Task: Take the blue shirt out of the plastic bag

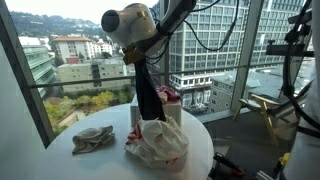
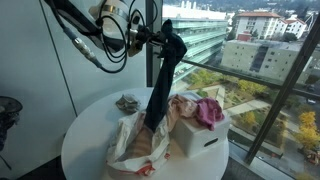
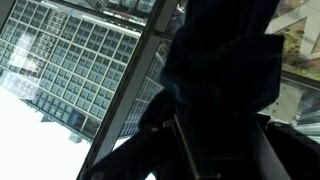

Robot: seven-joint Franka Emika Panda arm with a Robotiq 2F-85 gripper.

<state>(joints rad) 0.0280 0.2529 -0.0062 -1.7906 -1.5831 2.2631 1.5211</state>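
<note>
From where I stand, the plastic bag [image 2: 138,148] lies crumpled and open near the middle of the round white surface [image 2: 88,140], and everything else is easiest to place against it. Straight above the bag, the gripper [image 2: 168,42] is clamped on the top of the blue shirt [image 2: 160,90]. The shirt hangs down from it as 1 long dark strip. Its lower end reaches the mouth of the bag in both exterior views, and I cannot tell whether that end is clear of the plastic or tucked inside it.

In the wrist view the dark cloth [image 3: 225,60] fills much of the picture and bunches between the 2 fingers [image 3: 150,140] of the gripper [image 3: 215,135]. How narrow the gap is there I cannot judge, since the fabric covers it.

Just beside the bag, touching its crumpled edge, stands a white box [image 2: 203,138] with a pink cloth [image 2: 208,110] heaped on top. Beyond the bag, apart from it and nearer the rim of the surface, lies a small grey rag [image 2: 127,103]. In an exterior view the same bag [image 1: 158,145] sits with the rag [image 1: 92,138] off to its side and the box [image 1: 172,108] behind it. Tall window panes [image 1: 60,60] rise behind the bag.
</note>
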